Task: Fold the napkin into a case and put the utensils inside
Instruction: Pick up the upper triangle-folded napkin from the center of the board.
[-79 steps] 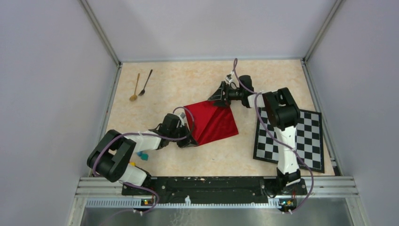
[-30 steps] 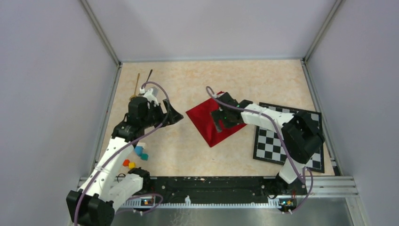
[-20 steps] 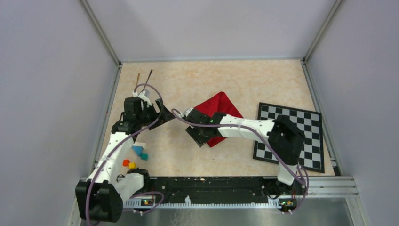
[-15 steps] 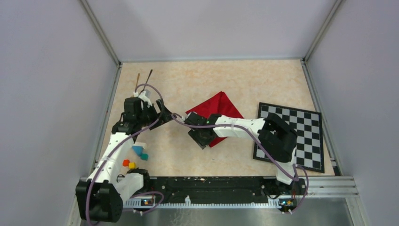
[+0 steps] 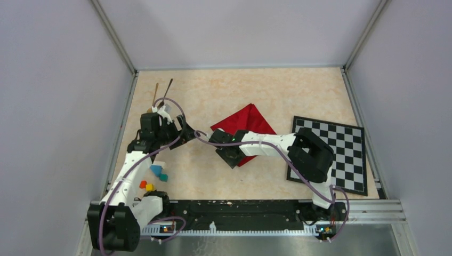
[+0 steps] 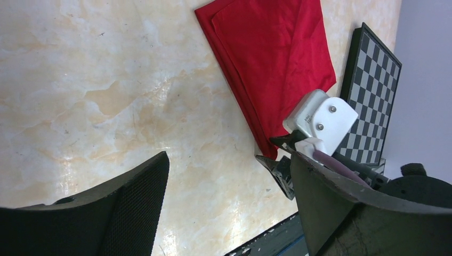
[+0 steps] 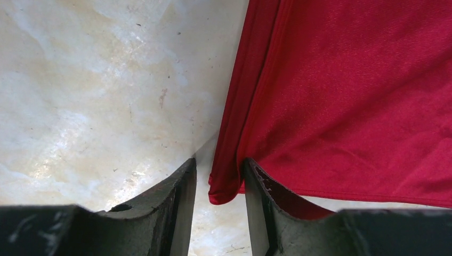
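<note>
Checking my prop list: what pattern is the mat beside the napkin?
Black-and-white chequers. The mat shows best in the top external view, right of the red napkin.

A beige marbled tabletop (image 5: 298,90) is enclosed by 3 plain pale grey walls (image 5: 240,32); a metal rail (image 5: 256,230) is fitted along its near edge.

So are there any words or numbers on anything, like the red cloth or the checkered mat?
None to read. The plain red cloth napkin bears no print, the black-and-white chequered mat shows only squares, and the small coloured blocks are too small to tell.
</note>
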You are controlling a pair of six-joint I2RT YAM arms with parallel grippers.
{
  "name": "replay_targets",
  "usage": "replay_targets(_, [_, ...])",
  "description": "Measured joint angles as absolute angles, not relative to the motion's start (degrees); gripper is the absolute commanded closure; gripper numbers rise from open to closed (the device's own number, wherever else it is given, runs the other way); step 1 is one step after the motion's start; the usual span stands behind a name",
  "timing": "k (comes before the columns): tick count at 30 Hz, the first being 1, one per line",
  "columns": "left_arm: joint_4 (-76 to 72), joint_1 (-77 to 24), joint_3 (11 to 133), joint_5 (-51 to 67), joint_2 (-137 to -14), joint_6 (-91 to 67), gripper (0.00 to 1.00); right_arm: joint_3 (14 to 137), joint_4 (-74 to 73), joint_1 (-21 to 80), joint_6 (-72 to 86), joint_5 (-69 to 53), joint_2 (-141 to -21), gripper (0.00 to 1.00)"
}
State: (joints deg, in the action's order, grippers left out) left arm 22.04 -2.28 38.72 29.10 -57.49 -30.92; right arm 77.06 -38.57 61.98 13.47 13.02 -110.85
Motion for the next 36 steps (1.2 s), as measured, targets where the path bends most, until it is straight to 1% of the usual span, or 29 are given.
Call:
replay_targets(2, [22.0,-2.2,38.7,29.2,-57.5,-30.7,0.12,77.1,-38.4,62.0,13.5,13.0,-111.5,0.62])
replay_targets(3, [22.0,-2.2,38.7,29.2,-57.5,-30.6,0.12,77.1,-38.3,62.0,13.3,13.1,-111.6,0.63])
replay_targets(4, [21.9,-2.2,38.7,29.3,-57.5,-30.5,0.12,77.1,-38.2,62.0,13.2,13.1,-111.6,0.67])
replay_targets(5, [21.8,-2.1,38.6,29.4,-57.5,-30.4,0.12,77.1,-38.1,62.0,13.1,13.0,-111.6,0.74])
replay_targets(8, [21.4,-1.8,38.0,29.4,-57.5,-30.1,0.11,76.8,-37.1,62.0,12.9,13.2,-111.6,0.98])
replay_targets(9, [21.4,-1.8,37.8,29.4,-57.5,-30.1,0.11,76.5,-36.6,62.0,12.6,13.5,-111.6,1.00])
replay_targets(14, [20.2,-1.5,36.6,30.3,-59.0,-30.2,0.07,74.2,-33.2,62.1,12.2,16.9,-110.6,1.00])
replay_targets(19, [15.0,-1.7,36.2,36.0,-66.6,-33.8,0.06,71.7,-31.3,62.0,11.1,17.9,-108.4,1.00])
replay_targets(22, [8.1,-3.1,34.2,38.5,-71.4,-40.1,0.07,71.6,-31.0,61.4,11.1,16.8,-106.7,1.00])
replay_targets(26, [-0.5,-7.1,30.8,38.7,-74.7,-49.6,0.07,71.2,-30.0,60.4,11.2,15.4,-103.5,1.00])
replay_targets(30, [-10.3,-10.4,27.2,36.4,-77.8,-61.5,0.06,69.7,-29.2,59.4,11.3,14.1,-101.3,1.00])
replay_targets(33, [-14.7,-11.5,26.6,35.0,-80.1,-66.5,0.07,69.0,-28.6,59.1,11.6,13.2,-101.2,1.00])
replay_targets(35, [-19.2,-12.3,26.6,34.3,-83.0,-70.2,0.09,68.7,-28.6,58.9,11.6,12.9,-101.2,1.00])
replay_targets(36, [-21.3,-12.6,26.5,34.1,-84.5,-71.8,0.12,68.6,-28.6,58.8,11.6,12.6,-101.2,1.00])
